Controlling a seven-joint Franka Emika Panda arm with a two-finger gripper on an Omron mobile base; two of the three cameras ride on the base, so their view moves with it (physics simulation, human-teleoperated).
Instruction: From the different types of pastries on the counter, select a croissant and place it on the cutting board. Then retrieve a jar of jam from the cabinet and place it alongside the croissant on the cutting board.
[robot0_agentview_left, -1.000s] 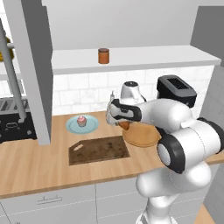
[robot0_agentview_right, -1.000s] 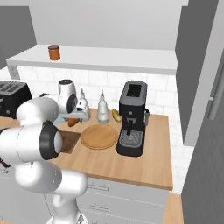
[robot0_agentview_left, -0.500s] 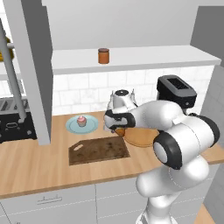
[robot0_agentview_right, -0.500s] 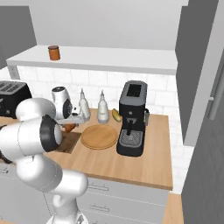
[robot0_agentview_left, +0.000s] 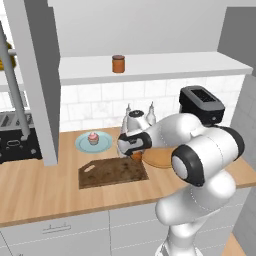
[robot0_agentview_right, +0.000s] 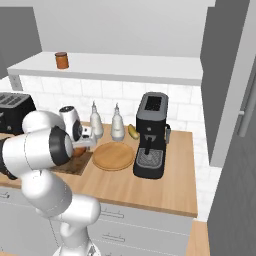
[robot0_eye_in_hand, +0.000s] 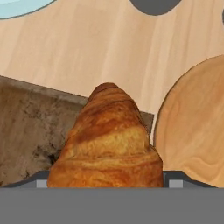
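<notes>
Croissant (robot0_eye_in_hand: 107, 144) grasped between fingers, over cutting board (robot0_eye_in_hand: 30, 127) corner beside plate (robot0_eye_in_hand: 197, 127).

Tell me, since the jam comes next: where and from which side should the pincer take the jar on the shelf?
Grip the jar of jam around its reddish-brown body, below the darker lid, coming in level from the front. It stands upright and alone on the white shelf, so its round sides are free for the fingers on either side. Something overhead seems to crowd a grasp from above.
</notes>
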